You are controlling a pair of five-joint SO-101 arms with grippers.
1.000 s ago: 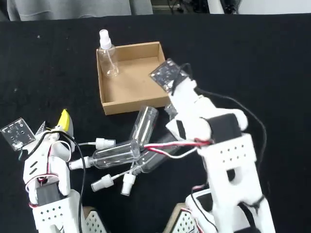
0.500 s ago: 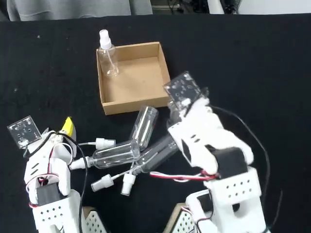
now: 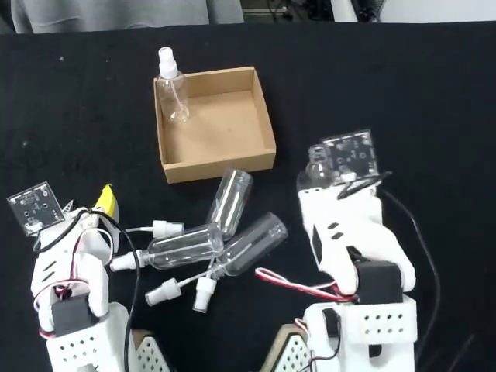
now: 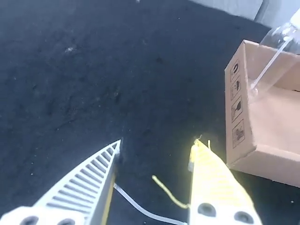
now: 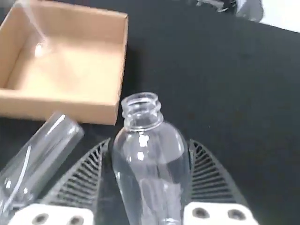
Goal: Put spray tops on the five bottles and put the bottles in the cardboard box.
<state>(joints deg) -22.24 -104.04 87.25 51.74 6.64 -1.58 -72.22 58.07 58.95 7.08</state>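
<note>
The clear plastic bottle (image 5: 147, 159) with the open threaded neck sits upright between my right fingers (image 5: 204, 164), which pinch its belly from both sides. I grip it high on the body so the mouth is bare and points up, ready, I judge, for a top to go on. I hold it off the near right corner of the shallow brown cardboard box (image 3: 217, 167), apart from it, over the black cloth-covered desk (image 3: 403, 85); whether its base rests on the desk I cannot tell. In the box's far left corner stands the one capped bottle (image 3: 172, 97), upright with its white sprayer on, tucked there so the floor is free for the other four. Three more clear bottles (image 3: 232, 200) lie on their sides on the desk between my arms, crowded together in front of the box, with white spray tops (image 3: 164, 293) and their thin tubes strewn at the near ends. My left fingers (image 4: 206, 173), one white and one yellow, are about half open with nothing between them, low over the desk beside that heap. That placing is, I reckon, to take up a top and bring it across to the neck I am presenting.
</note>
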